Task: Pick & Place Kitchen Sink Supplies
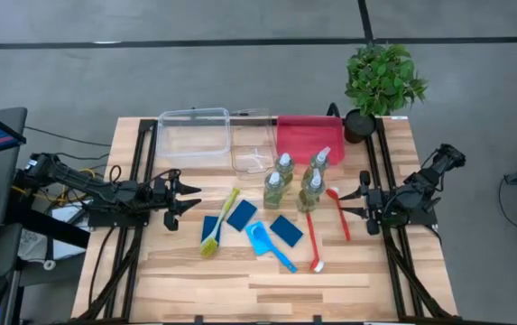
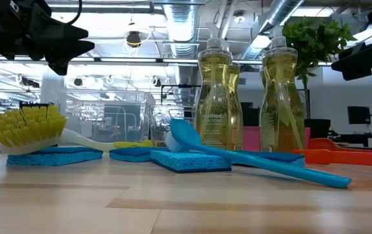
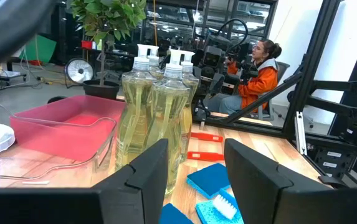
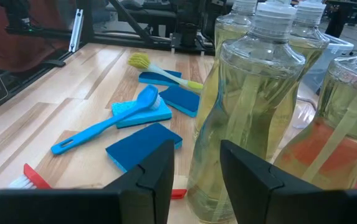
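Note:
Four clear pump bottles of yellow-green liquid (image 1: 296, 181) stand in a cluster at mid-table. Near them lie several flat blue sponges (image 1: 286, 229). A green brush with yellow bristles (image 1: 220, 221) rests across one sponge. A blue brush (image 1: 272, 246) has its head on a sponge, and two red brushes (image 1: 315, 242) lie flat on the wood. My left gripper (image 1: 190, 200) hovers open left of the green brush, its fingers (image 3: 147, 171) pointing at the bottles (image 3: 159, 106). My right gripper (image 1: 359, 200) hovers open right of the bottles (image 4: 253, 106), beside a red brush (image 1: 339, 212).
Along the far edge sit a large clear bin (image 1: 193, 135), a small clear bin (image 1: 251, 149) and a red tray (image 1: 308, 137). A potted plant (image 1: 383, 81) stands at the far right corner. Bare wood (image 1: 240, 289) spans the near side. A person in orange (image 3: 262, 74) sits beyond the table.

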